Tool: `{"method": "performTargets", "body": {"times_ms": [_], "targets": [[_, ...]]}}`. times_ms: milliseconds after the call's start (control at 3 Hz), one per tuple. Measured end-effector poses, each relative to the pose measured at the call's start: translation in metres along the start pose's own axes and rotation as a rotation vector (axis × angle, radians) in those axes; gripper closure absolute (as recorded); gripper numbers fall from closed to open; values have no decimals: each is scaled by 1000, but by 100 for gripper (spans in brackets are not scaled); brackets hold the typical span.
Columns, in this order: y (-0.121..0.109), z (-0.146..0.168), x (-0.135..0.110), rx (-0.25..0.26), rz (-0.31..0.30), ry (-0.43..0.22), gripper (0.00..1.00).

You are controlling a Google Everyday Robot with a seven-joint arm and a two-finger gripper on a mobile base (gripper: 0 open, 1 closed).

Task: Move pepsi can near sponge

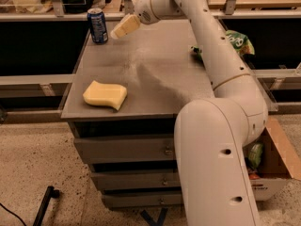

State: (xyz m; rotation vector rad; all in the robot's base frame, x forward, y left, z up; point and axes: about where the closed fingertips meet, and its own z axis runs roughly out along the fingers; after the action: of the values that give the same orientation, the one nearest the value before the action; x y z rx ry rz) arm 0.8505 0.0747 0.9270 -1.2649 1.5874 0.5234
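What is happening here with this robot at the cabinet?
A one-arm robot has its gripper above the far left part of the cabinet top, just right of the can. The can stands upright at the far left corner and does not seem to be touched yet. The sponge lies near the front left edge, well apart from the can. A green bag sits at the right, partly behind the arm.

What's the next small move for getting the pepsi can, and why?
Probably ease the gripper the last bit toward the pepsi can: it hangs beside the can, apparently not touching it, while the sponge lies near the front edge.
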Motion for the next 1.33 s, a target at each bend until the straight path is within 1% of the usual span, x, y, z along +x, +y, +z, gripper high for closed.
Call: {"method": "performTargets", "body": {"times_ms": [333,667,1000,1333], "targets": [[-2,25,10,10,99,-47,0],[-2,39,14,28,143,-56,0],[0,54,15,31,158,-62,0],[3,72,15,25,170,-84,0]]}}
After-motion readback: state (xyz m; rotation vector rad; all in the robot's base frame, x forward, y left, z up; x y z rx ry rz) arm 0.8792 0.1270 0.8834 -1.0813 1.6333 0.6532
